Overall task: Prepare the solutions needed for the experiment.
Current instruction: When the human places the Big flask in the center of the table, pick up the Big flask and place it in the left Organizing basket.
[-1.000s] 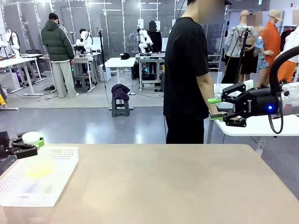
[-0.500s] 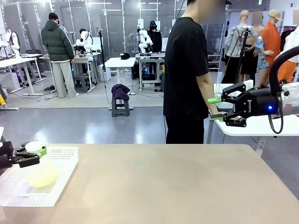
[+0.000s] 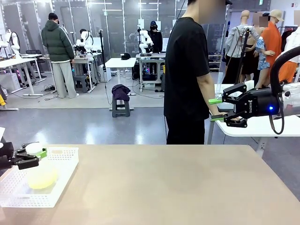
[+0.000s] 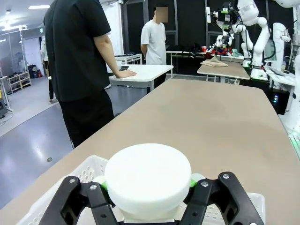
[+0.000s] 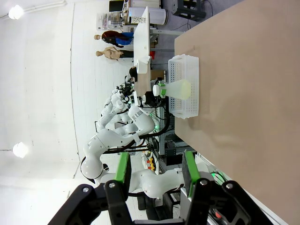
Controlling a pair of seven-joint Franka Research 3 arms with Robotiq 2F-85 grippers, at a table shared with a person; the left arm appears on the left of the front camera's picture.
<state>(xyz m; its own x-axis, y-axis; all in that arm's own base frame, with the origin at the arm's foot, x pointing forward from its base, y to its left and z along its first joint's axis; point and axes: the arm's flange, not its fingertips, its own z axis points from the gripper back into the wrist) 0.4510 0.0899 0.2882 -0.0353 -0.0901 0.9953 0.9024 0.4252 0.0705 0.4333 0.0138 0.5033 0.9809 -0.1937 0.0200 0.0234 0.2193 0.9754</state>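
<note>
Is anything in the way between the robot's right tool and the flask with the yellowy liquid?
Nothing visible: bare tan table lies between the right tool, raised at the far right, and the frosted conical flask in the white basket, pinched by the left tool.

At the frame's right, the right end effector (image 3: 216,109) is black with green pads, a blue light, white lettering and a looping black cable. The person (image 3: 187,75) wears a black short-sleeved T-shirt and black trousers.

Pale yellow-green solutions (image 3: 42,178) pooled low in frosted conical flask (image 3: 41,174), upright, white-capped, inside white basket (image 3: 56,185)
</note>
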